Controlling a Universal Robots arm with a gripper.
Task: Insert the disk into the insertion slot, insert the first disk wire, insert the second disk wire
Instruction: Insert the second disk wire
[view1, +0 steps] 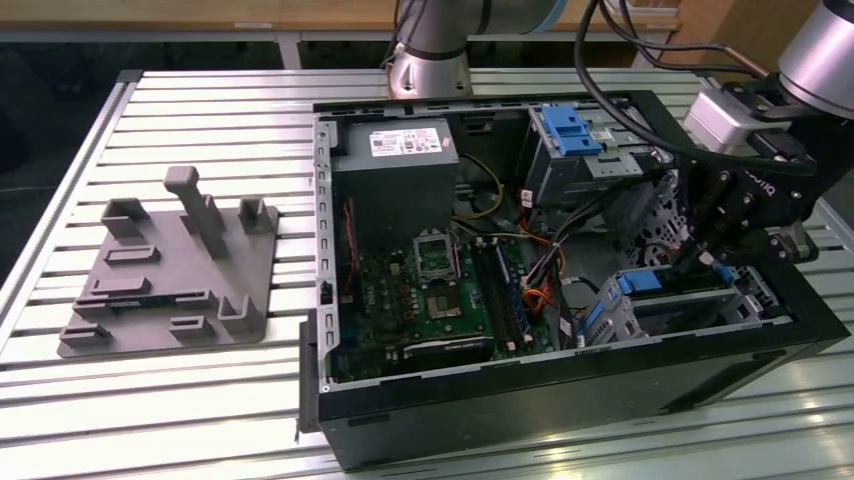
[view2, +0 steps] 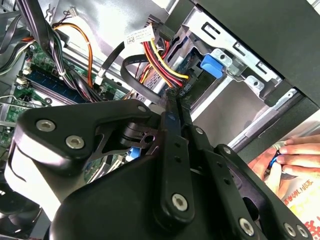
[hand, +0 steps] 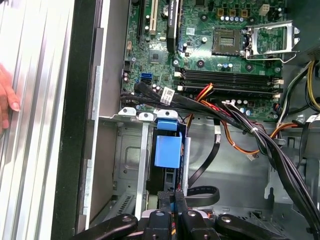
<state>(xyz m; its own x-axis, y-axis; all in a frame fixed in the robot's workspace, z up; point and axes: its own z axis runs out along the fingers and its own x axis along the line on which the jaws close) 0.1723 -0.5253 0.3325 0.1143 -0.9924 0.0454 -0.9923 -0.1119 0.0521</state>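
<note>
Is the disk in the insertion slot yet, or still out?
In, it seems: in the first wrist view the disk, shown by its blue bracket, sits between the grey walls of the insertion slot.

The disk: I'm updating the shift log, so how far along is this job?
Looks done: the disk, by its blue bracket, sits in the insertion slot. In hand: the end effector, fingers nearly closed, pinches a black wire connector on the red-yellow bundle at the disk's end. Left: I cannot tell that either wire is seated.
</note>
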